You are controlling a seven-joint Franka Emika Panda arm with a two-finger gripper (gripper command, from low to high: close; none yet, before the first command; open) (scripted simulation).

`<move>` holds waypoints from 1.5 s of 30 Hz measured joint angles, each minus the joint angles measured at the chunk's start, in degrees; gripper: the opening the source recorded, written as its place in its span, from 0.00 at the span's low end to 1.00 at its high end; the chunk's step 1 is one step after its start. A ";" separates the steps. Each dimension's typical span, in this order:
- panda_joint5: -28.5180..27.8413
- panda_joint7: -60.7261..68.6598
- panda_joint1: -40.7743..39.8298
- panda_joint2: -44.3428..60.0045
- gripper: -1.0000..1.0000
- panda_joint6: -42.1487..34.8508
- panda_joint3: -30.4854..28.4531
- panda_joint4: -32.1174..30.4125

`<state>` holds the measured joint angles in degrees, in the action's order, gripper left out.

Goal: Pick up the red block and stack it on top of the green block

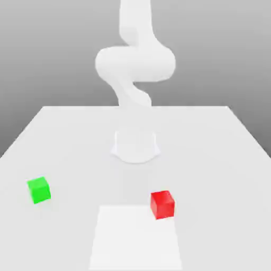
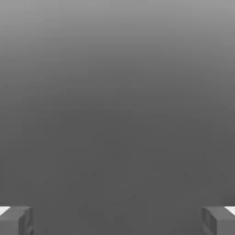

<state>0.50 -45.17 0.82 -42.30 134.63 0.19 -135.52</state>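
Sim render, white tabletop (image 1: 211,137) under grey backdrop. Red block (image 1: 162,204) sitting flat on tabletop, toward near edge, a little to the exterior view's right of centre, corner touching or overlapping a brighter white rectangle patch (image 1: 135,238) on the surface. Green block (image 1: 39,190) also flat on tabletop, far over on the exterior view's left, slightly further back than red. Well apart from each other, nothing stacked, neither block touched. White arm (image 1: 135,63) rising from round base (image 1: 135,144) at tabletop centre, behind both blocks, bending up and out the top of the exterior view. Claw (image 2: 117,220) seen from hand view: two grey fingertips (image 2: 16,220) at opposite sides, wide gap between, spread fully apart, nothing held. Plain grey gradient beyond the fingertips in hand view, no block or tabletop in it. Claw height over tabletop: cannot tell. Red block upright, faces shaded darker on one side. Green block same, no visible shadow under it.
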 joint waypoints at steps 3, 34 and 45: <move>0.60 0.88 1.33 5.20 0.50 4.11 0.30 -5.31; -2.04 1.47 8.87 47.30 0.00 37.03 2.08 -31.13; -1.66 3.52 3.11 35.63 0.00 25.53 -3.53 -31.31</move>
<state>-1.16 -41.65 3.93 -6.67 160.16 -3.34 -166.83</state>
